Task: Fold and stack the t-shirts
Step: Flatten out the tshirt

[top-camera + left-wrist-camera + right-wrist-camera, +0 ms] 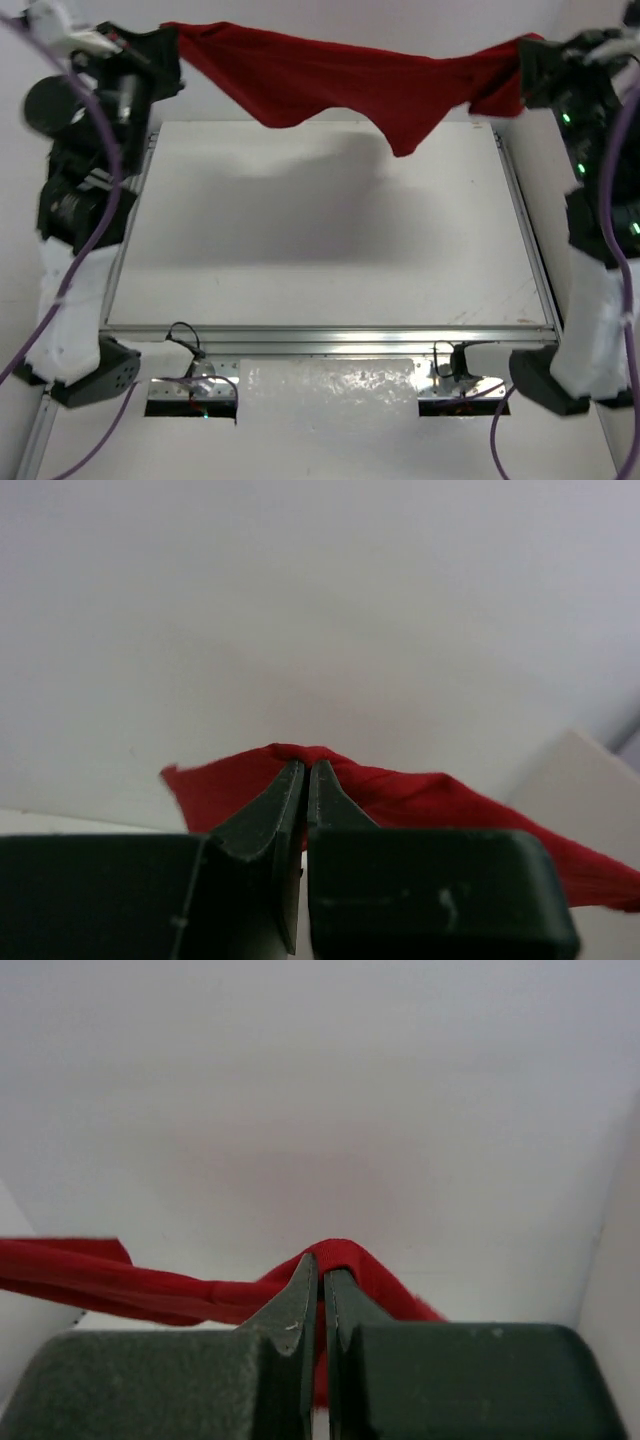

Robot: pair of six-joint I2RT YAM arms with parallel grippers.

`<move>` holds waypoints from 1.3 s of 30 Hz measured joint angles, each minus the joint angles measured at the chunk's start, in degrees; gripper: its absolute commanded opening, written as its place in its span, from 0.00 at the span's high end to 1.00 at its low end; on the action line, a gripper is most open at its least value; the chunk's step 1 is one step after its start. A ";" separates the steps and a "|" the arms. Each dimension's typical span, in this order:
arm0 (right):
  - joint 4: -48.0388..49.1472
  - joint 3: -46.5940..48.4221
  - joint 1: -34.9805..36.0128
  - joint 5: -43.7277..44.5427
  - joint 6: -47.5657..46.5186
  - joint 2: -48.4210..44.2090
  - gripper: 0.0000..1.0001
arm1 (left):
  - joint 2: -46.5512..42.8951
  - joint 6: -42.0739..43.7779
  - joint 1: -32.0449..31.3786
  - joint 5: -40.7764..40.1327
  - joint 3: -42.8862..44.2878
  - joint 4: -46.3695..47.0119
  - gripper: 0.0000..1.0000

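A dark red t-shirt (340, 80) hangs in the air, stretched between both arms above the far edge of the table. My left gripper (172, 38) is shut on its left end, and my right gripper (522, 55) is shut on its right end. The cloth sags in the middle, with a point hanging lowest right of centre. In the left wrist view the t-shirt (420, 795) bunches over the closed left gripper (305, 767). Red t-shirt fabric (120, 1280) likewise wraps over the tips of the right gripper (321, 1263) in the right wrist view.
The white table top (330, 230) lies below the shirt, framed by metal rails (330, 335). The shirt's shadow falls on the table's far half. Purple cables run along both arms. A white wall stands behind.
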 measured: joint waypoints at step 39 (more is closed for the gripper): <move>10.29 -5.03 0.46 -7.39 -3.04 47.67 1.00 | 33.59 -19.43 11.76 -7.76 -13.88 -5.25 1.00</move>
